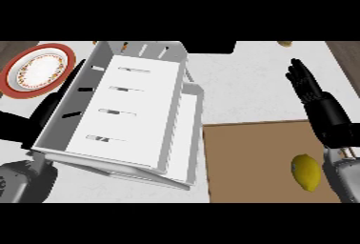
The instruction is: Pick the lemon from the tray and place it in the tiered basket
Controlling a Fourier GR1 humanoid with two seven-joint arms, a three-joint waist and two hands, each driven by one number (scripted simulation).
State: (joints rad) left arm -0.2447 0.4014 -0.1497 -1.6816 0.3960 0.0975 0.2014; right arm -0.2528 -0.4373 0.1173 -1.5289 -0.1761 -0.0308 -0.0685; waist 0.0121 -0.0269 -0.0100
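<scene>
The lemon (pixel 306 172) lies on the brown tray (pixel 253 162) at the lower right, near the tray's right side and just left of the right forearm's grey cuff; nothing holds it. The right robot hand (pixel 304 82) stands well above the lemon in the view, over the white counter (pixel 239 81) beyond the tray's far edge, its fingers straight and close together, pointing away from the robot, clear of the fruit and of the basket. The white tiered basket (pixel 134 109) fills the middle and left of the view, tilted so that its long side runs from upper right to lower left; its upper tier shows a flat white floor with four short slots, and a lower tier juts out along its right and lower edges, its corner coming just beside the tray's left edge. Both tiers hold nothing that can be seen. A plate (pixel 38 70) with a red rim and patterned ring sits on the counter at the upper left, just beside the basket's far-left wall. At the lower left only a grey forearm shows, partly behind the basket; a dark shape beside the basket may be the left robot hand, but I cannot tell how its fingers stand.
</scene>
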